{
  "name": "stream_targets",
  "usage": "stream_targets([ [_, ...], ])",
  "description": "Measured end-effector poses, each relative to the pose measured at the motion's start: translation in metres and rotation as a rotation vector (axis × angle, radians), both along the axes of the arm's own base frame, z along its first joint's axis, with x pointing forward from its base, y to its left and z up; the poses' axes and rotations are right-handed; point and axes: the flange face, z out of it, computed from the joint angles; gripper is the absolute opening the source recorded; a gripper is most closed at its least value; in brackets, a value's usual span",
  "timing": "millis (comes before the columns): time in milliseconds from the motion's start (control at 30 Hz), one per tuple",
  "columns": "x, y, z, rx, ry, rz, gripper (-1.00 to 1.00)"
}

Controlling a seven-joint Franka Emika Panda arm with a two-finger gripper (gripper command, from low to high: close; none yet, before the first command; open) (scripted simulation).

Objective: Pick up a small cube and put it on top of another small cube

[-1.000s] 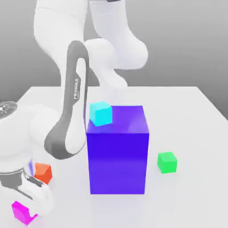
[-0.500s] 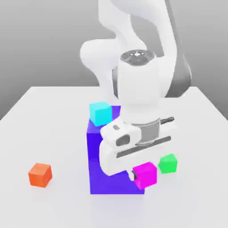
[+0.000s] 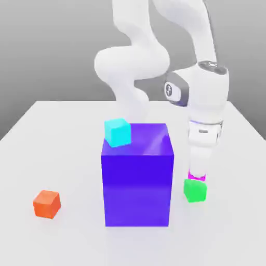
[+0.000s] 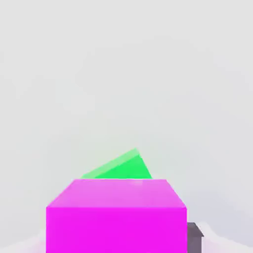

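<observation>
Tool (image 3: 197, 175) clamps the magenta cube (image 3: 192, 176) just above or behind the green cube (image 3: 195, 190), on the exterior view's right; releasing it off-centre (their edges look turned) could tip it onto the bench (image 3: 234, 228).

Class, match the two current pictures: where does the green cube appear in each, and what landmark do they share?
Exterior view: the green cube sits on the table to the exterior view's right of the big blue-purple block, below the gripper.
Hand view: it peeks out from behind the magenta cube, partly hidden.
Shared landmark: the magenta cube, in the gripper just above the green one in the exterior view.
</observation>
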Motion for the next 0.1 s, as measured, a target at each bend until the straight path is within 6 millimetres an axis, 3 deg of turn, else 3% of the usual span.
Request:
stream_targets([
  [100,0.0015,-0.0022,0.0,0.0,0.0,-0.008,1.0],
])
